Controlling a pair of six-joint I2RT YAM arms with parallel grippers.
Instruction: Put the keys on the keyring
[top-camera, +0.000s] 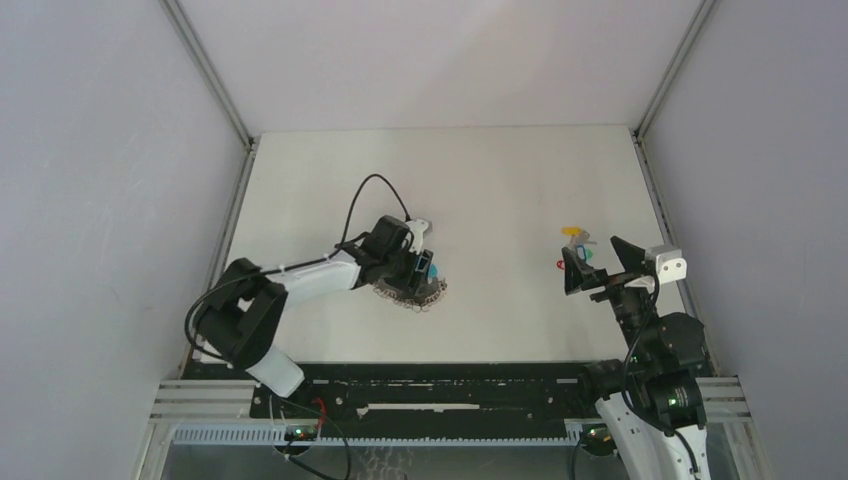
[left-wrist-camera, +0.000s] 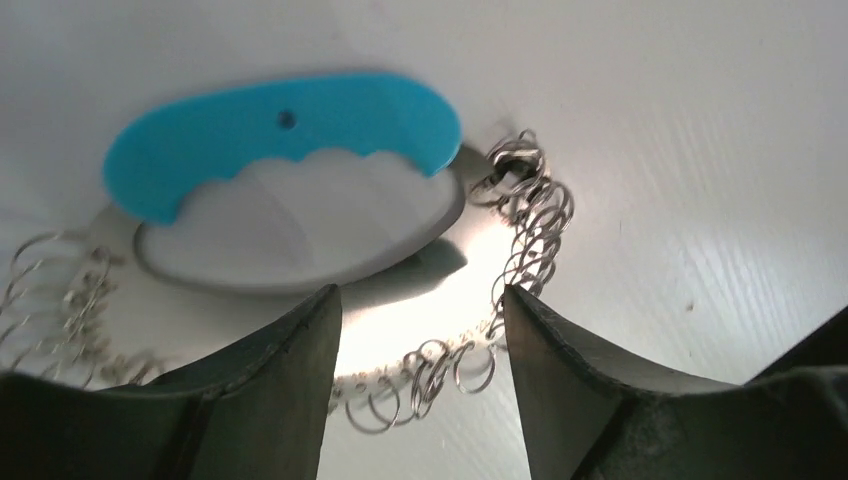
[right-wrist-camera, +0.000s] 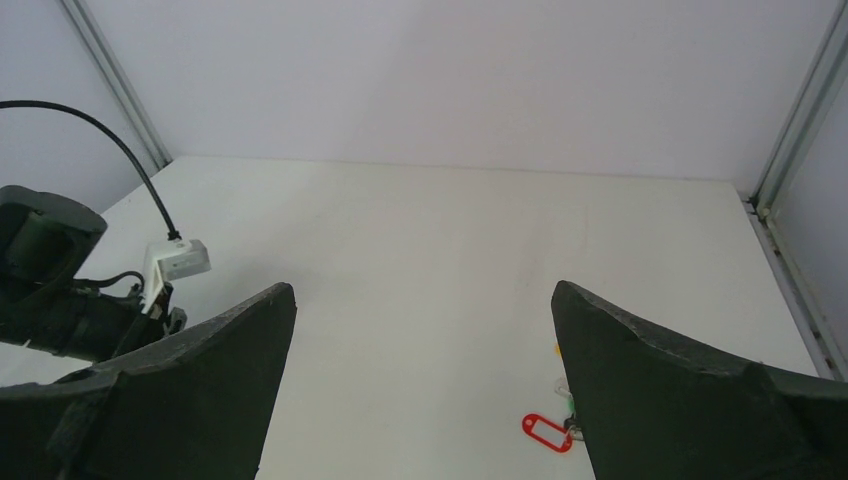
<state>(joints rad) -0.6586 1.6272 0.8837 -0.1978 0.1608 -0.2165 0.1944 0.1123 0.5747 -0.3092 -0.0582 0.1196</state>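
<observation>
The keyring (top-camera: 410, 295) lies on the white table left of centre, a loop of small linked metal rings (left-wrist-camera: 530, 215) with a bright blue curved plastic piece (left-wrist-camera: 280, 135) and an oval opening in the metal plate under it. My left gripper (top-camera: 422, 268) is down over it. Its jaws are apart (left-wrist-camera: 420, 295), with a stretch of the ring chain (left-wrist-camera: 430, 375) running across the gap between them. The keys lie at the right: a yellow one (top-camera: 573, 233), a teal one (top-camera: 588, 255) and a red one (top-camera: 562, 265) (right-wrist-camera: 547, 432). My right gripper (top-camera: 595, 262) (right-wrist-camera: 423, 290) hovers wide open beside them, holding nothing.
Grey enclosure walls with metal corner rails (top-camera: 215, 85) surround the table on three sides. The left arm's wrist and its black cable (right-wrist-camera: 60, 290) show at the left of the right wrist view. The arm bases sit on the black rail (top-camera: 440, 385) at the near edge.
</observation>
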